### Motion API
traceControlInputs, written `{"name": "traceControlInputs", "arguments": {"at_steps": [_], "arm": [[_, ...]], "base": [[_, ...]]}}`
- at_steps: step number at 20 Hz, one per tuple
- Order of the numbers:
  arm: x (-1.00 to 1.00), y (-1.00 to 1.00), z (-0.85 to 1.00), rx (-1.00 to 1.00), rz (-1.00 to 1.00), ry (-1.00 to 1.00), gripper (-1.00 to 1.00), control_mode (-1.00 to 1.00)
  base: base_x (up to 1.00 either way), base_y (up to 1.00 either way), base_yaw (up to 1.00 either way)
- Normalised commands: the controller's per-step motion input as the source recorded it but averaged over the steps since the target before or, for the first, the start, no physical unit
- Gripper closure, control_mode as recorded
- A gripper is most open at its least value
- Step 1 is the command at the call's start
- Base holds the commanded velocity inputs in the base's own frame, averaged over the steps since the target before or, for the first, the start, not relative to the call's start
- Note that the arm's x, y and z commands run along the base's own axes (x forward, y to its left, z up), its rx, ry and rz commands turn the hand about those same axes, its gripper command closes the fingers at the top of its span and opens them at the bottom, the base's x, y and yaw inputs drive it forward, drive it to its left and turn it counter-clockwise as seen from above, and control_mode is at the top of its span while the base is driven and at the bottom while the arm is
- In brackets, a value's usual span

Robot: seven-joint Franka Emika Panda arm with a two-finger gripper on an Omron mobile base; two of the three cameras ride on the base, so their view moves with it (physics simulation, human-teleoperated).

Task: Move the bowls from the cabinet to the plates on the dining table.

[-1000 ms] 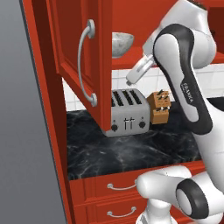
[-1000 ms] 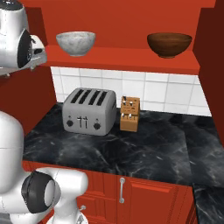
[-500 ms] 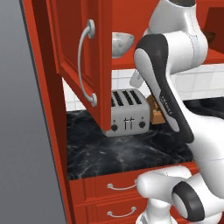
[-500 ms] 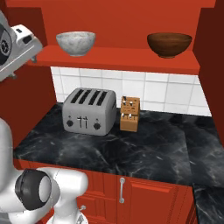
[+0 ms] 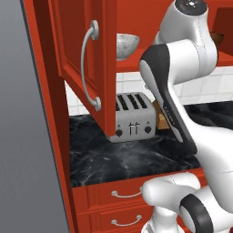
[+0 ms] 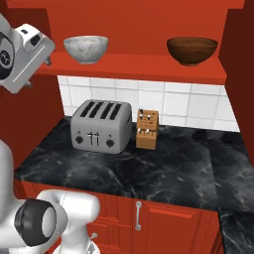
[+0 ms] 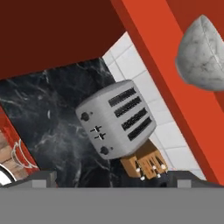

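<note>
My pincer (image 7: 112, 181) has its two tips spread as wide as they go, and I have nothing between them. In the hand view the tips sit low at six o'clock, well apart from everything. From there the grey speckled bowl (image 7: 204, 54) is up at two o'clock, resting on the red shelf (image 7: 175, 83), whose edge runs slantwise across the view. The silver toaster (image 7: 117, 119) lies near the centre, with the wooden knife block (image 7: 146, 165) just beside it at five o'clock, both on the black counter (image 7: 48, 113).

In the right base view my hand is at nine to ten o'clock, left of the shelf's end. The grey bowl (image 6: 86, 48) is near it on the shelf (image 6: 134, 67); the brown bowl (image 6: 192, 50) stands well apart at one o'clock on the same shelf. Toaster (image 6: 100, 125) and knife block (image 6: 147, 129) sit below on the counter (image 6: 149, 166).

In the left base view the cabinet door (image 5: 86, 63) stands swung open, with the grey bowl (image 5: 126, 44) showing past its edge.
</note>
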Motion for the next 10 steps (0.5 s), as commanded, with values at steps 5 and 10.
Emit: {"name": "traceControlInputs", "arguments": {"at_steps": [5, 10], "arm": [[0.34, -0.33, 0.0, 0.0, 0.0, -0.09, -1.0, -1.0], [0.5, -0.01, 0.02, -0.08, 0.0, -0.06, -1.0, -1.0]], "base": [[0.0, 0.0, 0.0], [0.0, 0.0, 0.0]]}}
